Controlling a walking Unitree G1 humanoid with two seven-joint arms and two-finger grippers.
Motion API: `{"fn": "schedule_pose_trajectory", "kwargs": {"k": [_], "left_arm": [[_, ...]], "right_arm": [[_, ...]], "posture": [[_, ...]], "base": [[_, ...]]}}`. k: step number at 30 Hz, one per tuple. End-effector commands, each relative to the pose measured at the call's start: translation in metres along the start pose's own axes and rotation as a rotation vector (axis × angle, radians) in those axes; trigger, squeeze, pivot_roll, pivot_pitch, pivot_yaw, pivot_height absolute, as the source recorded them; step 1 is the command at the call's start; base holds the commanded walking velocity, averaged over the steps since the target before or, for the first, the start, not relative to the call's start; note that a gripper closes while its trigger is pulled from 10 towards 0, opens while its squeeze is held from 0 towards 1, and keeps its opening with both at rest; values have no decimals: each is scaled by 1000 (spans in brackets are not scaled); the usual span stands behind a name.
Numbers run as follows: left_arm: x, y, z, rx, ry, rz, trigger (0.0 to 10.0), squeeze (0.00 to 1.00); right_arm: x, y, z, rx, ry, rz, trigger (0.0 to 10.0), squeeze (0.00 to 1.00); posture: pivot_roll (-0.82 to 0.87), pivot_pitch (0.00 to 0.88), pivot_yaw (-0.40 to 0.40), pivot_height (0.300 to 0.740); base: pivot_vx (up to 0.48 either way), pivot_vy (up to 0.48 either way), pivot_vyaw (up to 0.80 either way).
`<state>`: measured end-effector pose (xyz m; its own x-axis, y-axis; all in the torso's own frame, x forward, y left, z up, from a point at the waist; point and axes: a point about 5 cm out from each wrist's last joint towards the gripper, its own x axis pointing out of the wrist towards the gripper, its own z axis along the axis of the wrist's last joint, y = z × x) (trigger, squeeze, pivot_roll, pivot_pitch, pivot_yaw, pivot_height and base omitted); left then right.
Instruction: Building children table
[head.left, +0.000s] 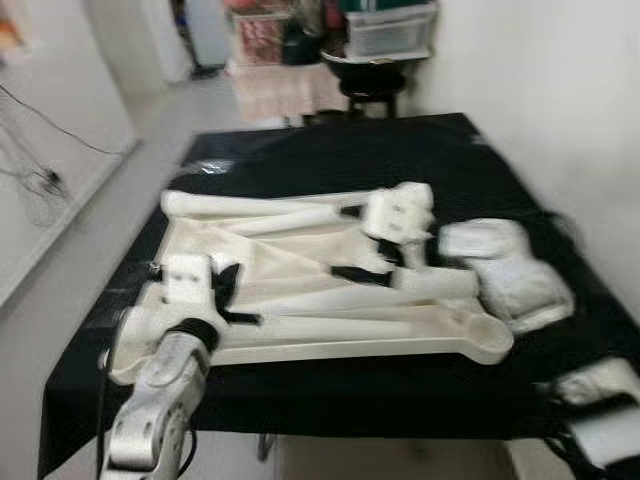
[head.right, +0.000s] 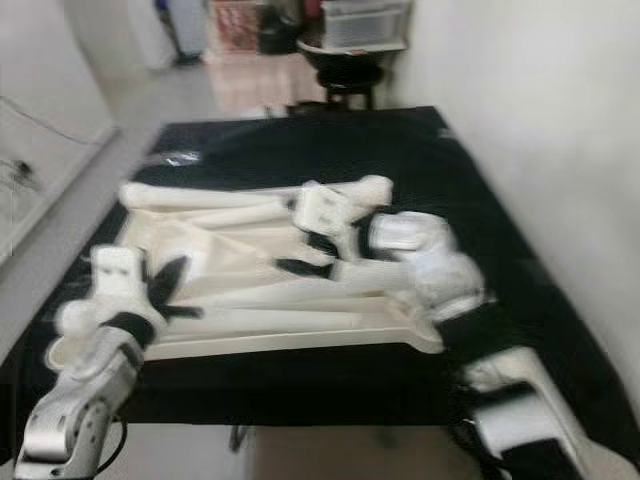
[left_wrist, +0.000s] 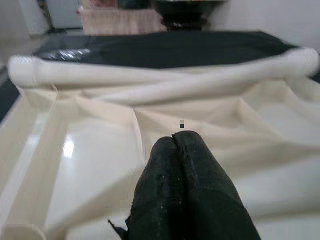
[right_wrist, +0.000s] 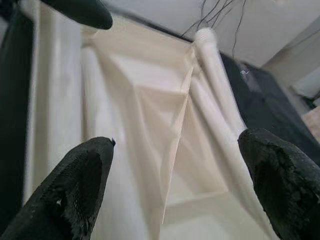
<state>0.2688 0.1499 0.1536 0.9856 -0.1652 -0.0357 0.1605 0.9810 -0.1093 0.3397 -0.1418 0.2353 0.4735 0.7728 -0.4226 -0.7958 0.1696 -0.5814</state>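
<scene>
1. Our left pincer (head.left: 228, 290) sits at the left of centre in the left eye view, its black fingers (left_wrist: 182, 195) pressed together with nothing between them, their tips well above the cream underside of the children's table (head.left: 300, 265).
2. Our right pincer (right_wrist: 175, 185) is spread wide, one finger at each lower corner of the right wrist view, with the ribbed cream panel showing in the gap. We cannot tell from the blurred head views exactly where it hovers, though the white wrist block (head.left: 400, 215) lies right of centre, over the upper edge of the table piece.
3. The table piece lies flat, upside down as we judge it, in the middle of the black-covered worktop (head.left: 330, 150). A long cream leg (head.left: 255, 205) runs along its upper edge and another (head.left: 380, 335) along its lower edge.
4. To do this step well, we judge that the left pincer should press down to steady the panel while the right closes squarely round a leg, not its tapered end, so the part does not roll or skid on the cloth.
5. Our left arm (head.left: 155, 410) rises from the lower left of the frame, forearm sloping up towards the panel. Our right arm (head.right: 515, 400) enters at the lower right, bending inward, its white wrapped parts (head.left: 505, 270) at the right of the piece.
</scene>
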Motion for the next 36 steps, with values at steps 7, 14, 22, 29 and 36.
{"fn": "schedule_pose_trajectory", "kwargs": {"k": [7,14,22,29,36], "left_arm": [[-18,-15,-25,4,212,-153,10000,0],[-19,-19,-31,-24,256,-185,10000,0],[-15,-19,-24,-26,242,-179,10000,0],[-13,-18,-20,-40,223,-147,10000,0],[-12,-18,-19,-58,220,-127,10000,0]], "right_arm": [[-7,8,-1,-86,283,308,10000,0],[-8,0,-12,-107,441,310,10000,0],[1,-22,-20,-130,662,201,10000,0],[15,-26,-18,-156,719,210,10000,0],[34,-25,-28,-234,855,225,10000,0]], "posture": [[-73,0,37,740],[-74,0,33,740],[-80,0,24,740],[-82,0,17,740],[-83,0,7,740]], "base": [[0,0,0],[0,0,0],[0,0,0],[0,0,0],[0,0,0]]}}
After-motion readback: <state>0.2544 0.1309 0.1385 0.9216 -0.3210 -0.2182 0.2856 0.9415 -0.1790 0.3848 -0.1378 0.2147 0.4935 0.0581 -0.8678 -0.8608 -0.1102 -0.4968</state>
